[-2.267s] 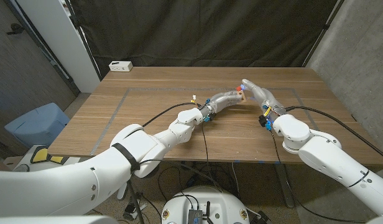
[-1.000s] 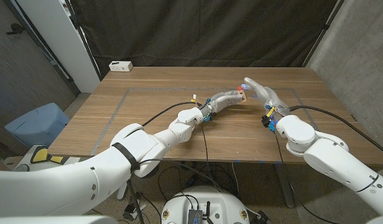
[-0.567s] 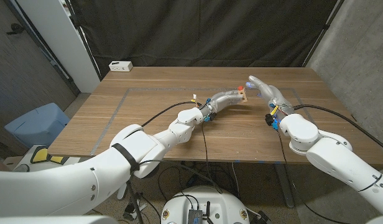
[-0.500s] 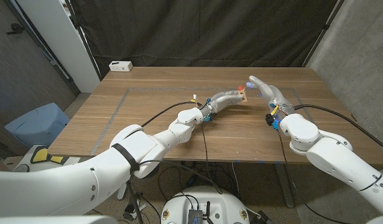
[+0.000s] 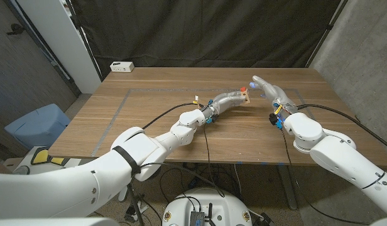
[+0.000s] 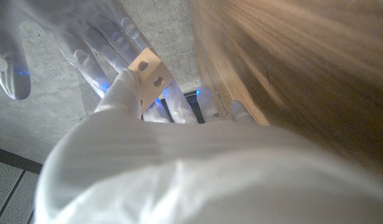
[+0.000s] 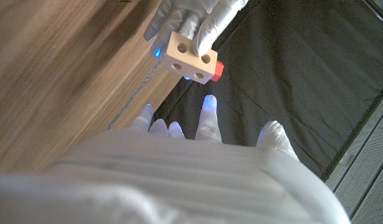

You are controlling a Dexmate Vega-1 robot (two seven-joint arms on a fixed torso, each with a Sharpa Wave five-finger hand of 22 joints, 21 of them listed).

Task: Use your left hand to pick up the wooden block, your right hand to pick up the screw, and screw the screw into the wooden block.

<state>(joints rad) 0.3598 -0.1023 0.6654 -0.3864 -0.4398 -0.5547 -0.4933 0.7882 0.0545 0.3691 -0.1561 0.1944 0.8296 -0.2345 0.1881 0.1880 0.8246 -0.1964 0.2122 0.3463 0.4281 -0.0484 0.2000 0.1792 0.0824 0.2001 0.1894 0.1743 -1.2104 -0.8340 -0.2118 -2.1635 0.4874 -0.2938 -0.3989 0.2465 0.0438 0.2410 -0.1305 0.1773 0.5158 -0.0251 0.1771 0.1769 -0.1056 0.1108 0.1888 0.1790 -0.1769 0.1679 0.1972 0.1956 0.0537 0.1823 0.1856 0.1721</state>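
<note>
1. Head view: the left hand (image 5: 229, 98) holds the small pale wooden block with round holes (image 5: 244, 96) raised above the middle of the brown wooden bench (image 5: 149, 107). A red screw (image 5: 243, 88) shows at the block's top. The right hand (image 5: 272, 92) hovers just beside the block, holding nothing, its fingers extended. A white box (image 5: 122, 66) lies far from the block, at the bench's far left corner.
2. Left wrist view: the left hand (image 6: 132, 93) grips the block (image 6: 148, 70), and the right hand's fingers (image 6: 86, 43) are spread just beyond it.
3. Right wrist view: the block (image 7: 191, 57) sits in the left hand's fingers (image 7: 198, 18), the red screw head (image 7: 219, 68) protruding from its side; the right hand's fingertips (image 7: 208, 106) lie apart from the block.
</note>
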